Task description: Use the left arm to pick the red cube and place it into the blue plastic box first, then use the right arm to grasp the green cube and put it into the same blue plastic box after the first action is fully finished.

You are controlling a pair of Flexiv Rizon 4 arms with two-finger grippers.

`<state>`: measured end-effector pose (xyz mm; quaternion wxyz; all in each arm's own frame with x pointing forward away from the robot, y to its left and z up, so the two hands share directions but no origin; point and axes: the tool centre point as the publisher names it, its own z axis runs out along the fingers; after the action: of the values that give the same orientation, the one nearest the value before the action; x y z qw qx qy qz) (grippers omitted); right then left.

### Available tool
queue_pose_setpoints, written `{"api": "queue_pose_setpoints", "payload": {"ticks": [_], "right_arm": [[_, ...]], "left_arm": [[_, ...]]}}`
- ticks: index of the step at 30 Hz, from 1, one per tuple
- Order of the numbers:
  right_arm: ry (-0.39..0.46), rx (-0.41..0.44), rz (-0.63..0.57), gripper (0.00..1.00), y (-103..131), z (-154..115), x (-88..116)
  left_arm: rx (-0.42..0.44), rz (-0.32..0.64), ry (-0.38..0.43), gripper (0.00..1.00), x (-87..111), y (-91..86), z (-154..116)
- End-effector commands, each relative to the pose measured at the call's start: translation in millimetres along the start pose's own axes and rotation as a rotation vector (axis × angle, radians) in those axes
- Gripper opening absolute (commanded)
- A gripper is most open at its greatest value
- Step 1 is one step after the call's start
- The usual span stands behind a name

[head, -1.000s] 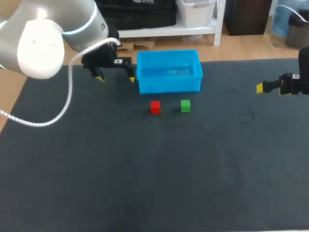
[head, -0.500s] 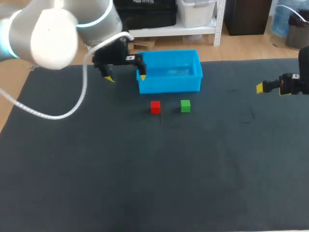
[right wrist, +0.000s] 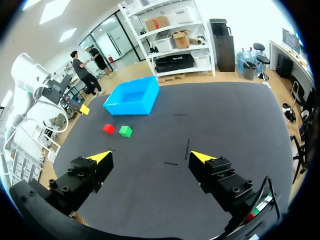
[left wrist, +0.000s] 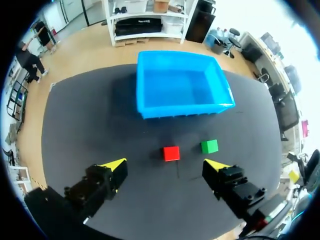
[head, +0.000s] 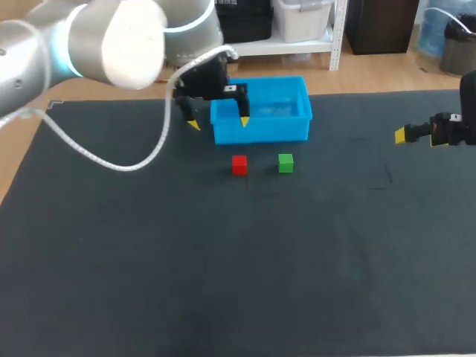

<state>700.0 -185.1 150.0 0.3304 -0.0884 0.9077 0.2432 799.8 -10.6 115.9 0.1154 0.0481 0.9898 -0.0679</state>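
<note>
**Table holding red cube and green cube in front of blue plastic box**

From where I'm standing, the left gripper is hanging at the box's front-left corner, jaws spread wide and gripping nothing. The cubes are sitting side by side just in front of the box (close, not touching). The right gripper is hovering well off to the box's right, jaws gaping too, empty.

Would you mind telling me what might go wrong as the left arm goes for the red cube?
The small green cube sits close beside the small red cube, so the open left gripper may nudge it. The blue plastic box stands just behind them; a finger might clip its wall.
</note>
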Motion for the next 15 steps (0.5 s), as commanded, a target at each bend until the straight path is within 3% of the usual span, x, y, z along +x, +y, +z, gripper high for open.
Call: {"api": "queue_pose_setpoints", "payload": {"ticks": [1, 6, 15], "right_arm": [[0.0, 0.0, 0.0, 1.0, 0.0, 0.0, 0.0], [0.0, 0.0, 0.0, 1.0, 0.0, 0.0, 0.0], [0.0, 0.0, 0.0, 1.0, 0.0, 0.0, 0.0]], "left_arm": [[-0.01, 0.009, 0.07, 1.0, -8.8, -13.9, 18.2], [-0.007, 0.021, 0.078, 1.0, -1.1, -21.1, 33.7], [-0.016, 0.012, 0.089, 1.0, 9.2, -17.0, 53.5]]}}
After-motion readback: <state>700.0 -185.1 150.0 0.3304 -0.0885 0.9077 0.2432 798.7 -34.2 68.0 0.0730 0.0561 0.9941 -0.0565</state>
